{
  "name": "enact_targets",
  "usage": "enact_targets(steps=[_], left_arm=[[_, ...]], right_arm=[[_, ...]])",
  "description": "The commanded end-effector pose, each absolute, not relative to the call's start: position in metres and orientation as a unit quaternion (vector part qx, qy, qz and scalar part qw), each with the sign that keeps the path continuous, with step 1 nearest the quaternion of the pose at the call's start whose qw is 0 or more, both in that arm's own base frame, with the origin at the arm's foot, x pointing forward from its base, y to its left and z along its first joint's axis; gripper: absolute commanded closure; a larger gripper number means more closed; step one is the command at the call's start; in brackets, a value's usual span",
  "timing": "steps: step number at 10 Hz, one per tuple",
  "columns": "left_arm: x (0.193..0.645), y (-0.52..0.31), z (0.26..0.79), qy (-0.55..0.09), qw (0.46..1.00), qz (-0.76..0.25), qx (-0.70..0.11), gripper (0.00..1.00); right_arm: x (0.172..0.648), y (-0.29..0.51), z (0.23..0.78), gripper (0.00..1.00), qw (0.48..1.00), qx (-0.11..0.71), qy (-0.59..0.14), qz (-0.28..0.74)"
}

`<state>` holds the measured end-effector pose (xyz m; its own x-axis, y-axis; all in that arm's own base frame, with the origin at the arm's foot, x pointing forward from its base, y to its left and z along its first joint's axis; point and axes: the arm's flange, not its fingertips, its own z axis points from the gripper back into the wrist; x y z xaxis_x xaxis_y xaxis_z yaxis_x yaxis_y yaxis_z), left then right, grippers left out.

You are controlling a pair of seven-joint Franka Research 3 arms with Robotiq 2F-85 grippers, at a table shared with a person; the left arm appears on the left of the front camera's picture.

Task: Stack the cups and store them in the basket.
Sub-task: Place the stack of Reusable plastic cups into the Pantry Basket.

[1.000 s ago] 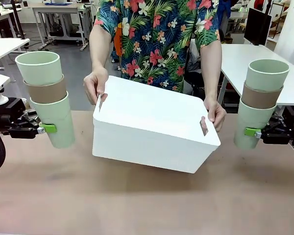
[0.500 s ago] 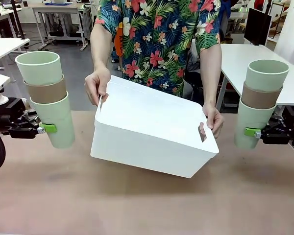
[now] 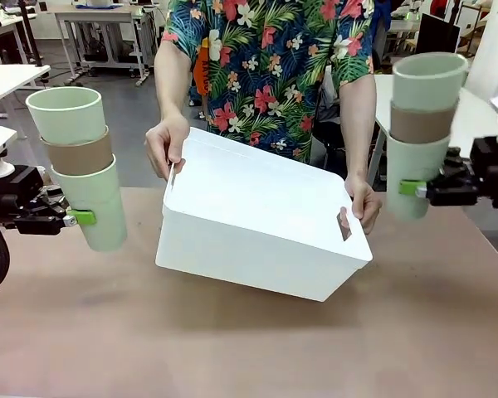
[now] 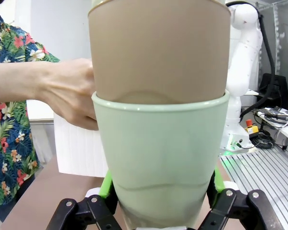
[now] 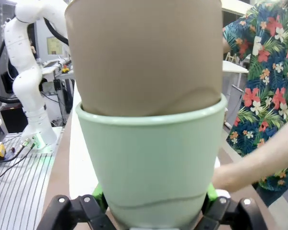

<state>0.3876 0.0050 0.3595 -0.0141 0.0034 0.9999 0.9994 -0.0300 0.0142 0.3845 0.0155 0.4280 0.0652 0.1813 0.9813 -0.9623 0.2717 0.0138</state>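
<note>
Above the bench point(image 3: 232, 348) middle, a person's two hands point(image 3: 164, 143) tilt one white basket point(image 3: 257, 232); six cups point(image 3: 66, 116) form two mint-tan-mint stacks, left gripper point(image 3: 87, 218) clamped on the left stack point(image 3: 83, 157), right gripper point(image 3: 408, 189) on the right stack point(image 3: 422, 124).

White tables point(image 3: 4, 80); grey floor point(image 3: 133, 116)

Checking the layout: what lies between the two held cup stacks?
Front view: the white basket, tilted and held at both ends by the person, lies between the left cup stack and the right cup stack.
</note>
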Motion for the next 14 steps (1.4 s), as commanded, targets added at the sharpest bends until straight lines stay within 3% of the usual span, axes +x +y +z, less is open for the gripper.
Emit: enact_targets(steps=[1, 5, 9, 14], left_arm=[[0.387, 0.004, 0.363, -0.499, 0.484, -0.512, -0.505, 0.13], [0.387, 0.004, 0.363, -0.499, 0.484, -0.512, -0.505, 0.13], [0.387, 0.004, 0.363, -0.499, 0.484, -0.512, -0.505, 0.13], [0.387, 0.004, 0.363, -0.499, 0.484, -0.512, -0.505, 0.13]], right_arm=[[0.388, 0.057, 0.461, 0.15, 0.647, 0.355, -0.486, 0.468], [0.393, 0.146, 0.493, 0.15, 0.7, 0.26, -0.422, 0.514], [0.377, 0.217, 0.469, 0.15, 0.729, 0.165, -0.374, 0.549], [0.372, 0.248, 0.428, 0.15, 0.75, 0.123, -0.335, 0.558]])
